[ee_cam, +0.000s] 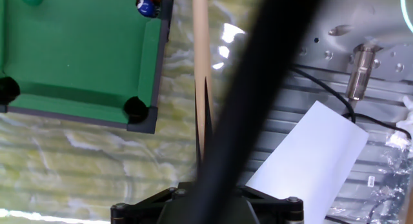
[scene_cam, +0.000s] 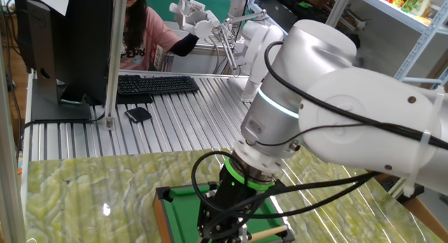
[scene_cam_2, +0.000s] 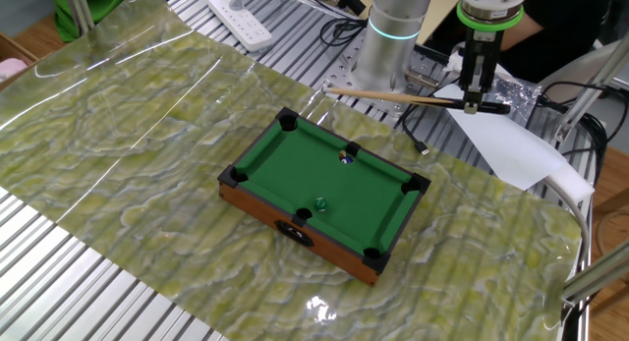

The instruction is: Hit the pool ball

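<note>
Landmark: the small rectangular pool table point(scene_cam_2: 285, 164), green felt bed, brown wooden sides, black corner and side pockets. It sits on a glossy green-yellow marbled mat point(scene_cam_2: 128, 135) covering the ribbed aluminium table point(scene_cam_2: 79, 282).

Tool point(scene_cam_2: 473, 104): black two-finger unit under a green ring, up beyond the pool table's far long rail, off the felt. Fingers clenched on the long thin wooden cue stick point(scene_cam_2: 393, 95), gripped near its dark butt end. The stick lies roughly level, pale tapered shaft running along outside that far rail. In the hand view the shaft point(ee_cam: 200, 69) passes just beside the rail, apart from it.

Pool ball point(scene_cam_2: 346, 157): tiny dark sphere with a whitish spot, on the felt right at the far rail's middle pocket. Hand view shows it as blue with red and white marks point(ee_cam: 147, 4), against the cushion.

A second tiny ball, green point(scene_cam_2: 319, 200), sits on the felt nearer the pool table's front rail, apart from the dark one.

A flat white paper sheet point(scene_cam_2: 511, 144) lies on the table beyond the pool table's right end, under the tool.
</note>
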### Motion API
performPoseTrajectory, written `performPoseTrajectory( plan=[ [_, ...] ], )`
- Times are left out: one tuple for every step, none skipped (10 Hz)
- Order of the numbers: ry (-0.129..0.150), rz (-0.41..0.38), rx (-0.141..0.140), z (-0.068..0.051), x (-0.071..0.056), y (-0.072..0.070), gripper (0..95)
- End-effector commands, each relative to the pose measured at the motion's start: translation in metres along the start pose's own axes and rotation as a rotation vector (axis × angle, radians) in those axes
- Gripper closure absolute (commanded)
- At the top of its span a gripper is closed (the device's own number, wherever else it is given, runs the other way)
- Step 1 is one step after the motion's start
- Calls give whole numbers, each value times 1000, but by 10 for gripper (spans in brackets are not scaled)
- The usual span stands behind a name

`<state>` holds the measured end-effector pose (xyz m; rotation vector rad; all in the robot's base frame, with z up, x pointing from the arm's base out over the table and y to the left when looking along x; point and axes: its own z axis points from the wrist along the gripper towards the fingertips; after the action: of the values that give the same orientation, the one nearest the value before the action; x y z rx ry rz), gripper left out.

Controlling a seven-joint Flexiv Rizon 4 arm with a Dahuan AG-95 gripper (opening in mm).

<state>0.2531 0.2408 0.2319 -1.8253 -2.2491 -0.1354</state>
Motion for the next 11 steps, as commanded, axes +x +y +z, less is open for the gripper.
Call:
performPoseTrajectory(
  plan=[
    [-3,5,-3,1,0,1,950],
    [-1,4,-3,1,0,1,950],
    [-1,2,-3,1,0,1,950],
    [-1,2,-4,1,0,1,950],
    [0,5,-4,1,0,1,950],
    [-1,12,-4,1,0,1,950],
    [-1,16,-4,1,0,1,950],
    [0,27,-4,1,0,1,950],
    [4,40,-6,1,0,1,950],
    [2,42,-6,1,0,1,950],
    [3,40,-6,1,0,1,950]
  ],
)
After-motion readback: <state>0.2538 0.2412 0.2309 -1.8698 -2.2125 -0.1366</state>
